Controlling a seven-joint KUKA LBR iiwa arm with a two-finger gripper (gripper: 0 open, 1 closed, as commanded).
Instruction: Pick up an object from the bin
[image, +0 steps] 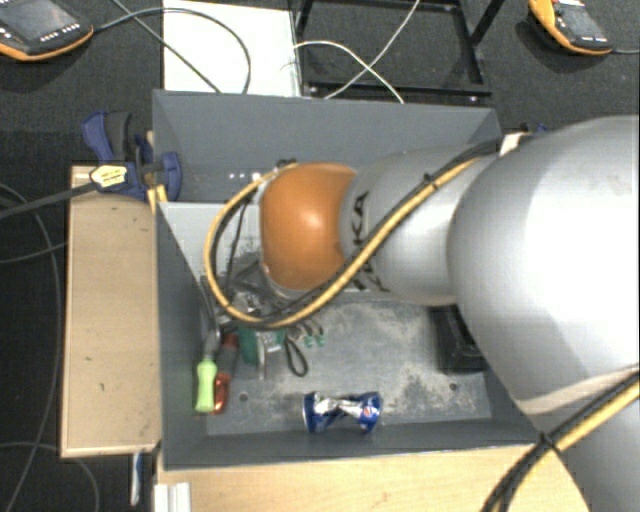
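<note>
Grey bin (420, 330) holds few things. The gripper (246, 338) hangs low, probably approaching; open or closed, I cannot tell. A green stick (205, 386) lies just beside it; next, centre over it and close.

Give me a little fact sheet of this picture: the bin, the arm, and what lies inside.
bin: grey metal bin
arm: silver arm with orange cover, reaching in from the right
gripper: gripper low over the bin's left part, under the cover
nearest things: green stick, black loop
further off: crushed blue-and-white can by the near wall, black block on the right
held: cannot tell
</note>
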